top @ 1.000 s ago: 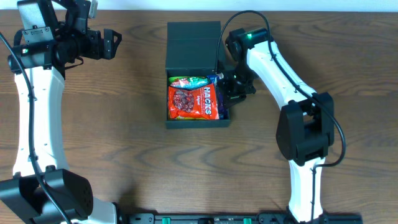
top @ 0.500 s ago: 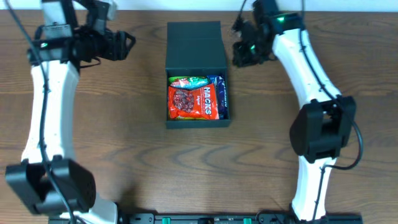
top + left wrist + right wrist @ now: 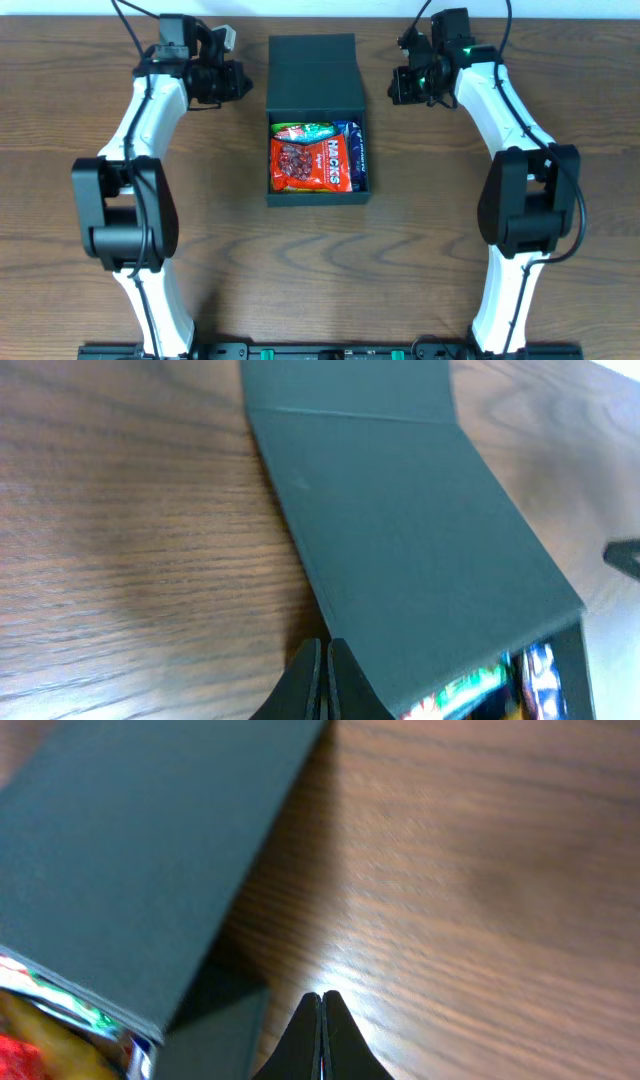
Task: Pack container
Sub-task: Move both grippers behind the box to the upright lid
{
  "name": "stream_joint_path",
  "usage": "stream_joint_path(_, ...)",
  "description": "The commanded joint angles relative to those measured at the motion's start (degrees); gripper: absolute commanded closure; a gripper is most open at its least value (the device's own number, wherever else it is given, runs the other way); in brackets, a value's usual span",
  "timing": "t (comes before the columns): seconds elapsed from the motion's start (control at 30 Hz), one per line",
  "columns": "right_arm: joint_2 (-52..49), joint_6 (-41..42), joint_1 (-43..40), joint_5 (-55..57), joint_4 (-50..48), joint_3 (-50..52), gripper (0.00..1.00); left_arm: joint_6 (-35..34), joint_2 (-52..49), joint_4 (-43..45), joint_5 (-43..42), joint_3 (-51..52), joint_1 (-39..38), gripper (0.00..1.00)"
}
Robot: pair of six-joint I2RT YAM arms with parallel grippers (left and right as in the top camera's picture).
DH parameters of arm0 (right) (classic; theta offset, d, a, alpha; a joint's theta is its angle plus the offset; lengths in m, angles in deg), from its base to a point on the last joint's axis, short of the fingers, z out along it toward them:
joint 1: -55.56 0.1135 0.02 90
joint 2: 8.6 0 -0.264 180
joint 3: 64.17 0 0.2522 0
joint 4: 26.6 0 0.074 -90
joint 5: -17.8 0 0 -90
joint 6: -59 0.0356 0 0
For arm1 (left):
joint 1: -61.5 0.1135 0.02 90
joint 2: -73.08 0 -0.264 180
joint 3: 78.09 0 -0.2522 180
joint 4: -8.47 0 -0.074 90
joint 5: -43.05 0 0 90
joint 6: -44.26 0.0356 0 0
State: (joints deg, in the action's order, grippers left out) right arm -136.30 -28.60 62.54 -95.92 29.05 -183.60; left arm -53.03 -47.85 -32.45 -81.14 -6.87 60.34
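**Both grippers closed and empty, flanking the open lid**

The left gripper (image 3: pixel 324 650) is showing its two fingers pressed together with nothing between them, and its tips are sitting just beside the left edge of the flap lid (image 3: pixel 312 75). The right gripper (image 3: pixel 322 998) is likewise pinched tight and empty, hanging over bare table (image 3: pixel 220 250) a little way off the lid's right edge.

Between them, the container (image 3: pixel 318 198) is lying at the middle of the table with its lid thrown back toward the far side. Whether that lid is resting flat or tilting up, the views are not settling. Inside the open half, a red packet (image 3: pixel 310 163) is filling most of the space, with a green packet (image 3: pixel 303 131) along its far edge and a blue packet (image 3: pixel 352 150) against the right wall.

The packing looks done, so closing is likely what remains. The hinge is running left to right, so the lid would be swinging toward the near side, over the packets. Each gripper is facing inward at one side edge; the left looks slightly nearer.
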Motion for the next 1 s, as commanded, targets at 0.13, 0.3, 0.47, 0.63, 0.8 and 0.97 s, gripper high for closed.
stream_joint_path(0.13,-7.15,6.75,-1.42,-9.22,-5.75,-0.46,0.99,-14.21,-6.62,1.95,3.65,-1.86,-0.37,0.94)
stream_joint_path(0.3,-9.42,8.13,-1.77,-11.47,-8.79,-1.05,0.99,-17.00,-10.12,1.44,4.04,-5.62,-0.39,0.94)
stream_joint_path(0.47,-12.09,11.15,-1.66,-17.18,-11.61,-1.60,0.99,-17.20,-13.20,1.46,0.04,-8.22,-0.87,0.94)
stream_joint_path(0.63,-13.44,12.83,-1.16,-20.72,-14.14,-1.60,0.99,-17.20,-13.68,1.77,-0.02,-8.22,-1.88,0.94)
stream_joint_path(0.8,-13.86,15.02,-0.20,-23.89,-17.11,-1.60,0.99,-17.16,-13.81,2.23,-1.44,-8.22,-3.15,0.94)
stream_joint_path(0.97,-13.86,16.02,0.17,-29.77,-20.92,-1.60,0.99,-17.16,-13.81,2.21,-1.92,-8.22,-3.37,0.94)
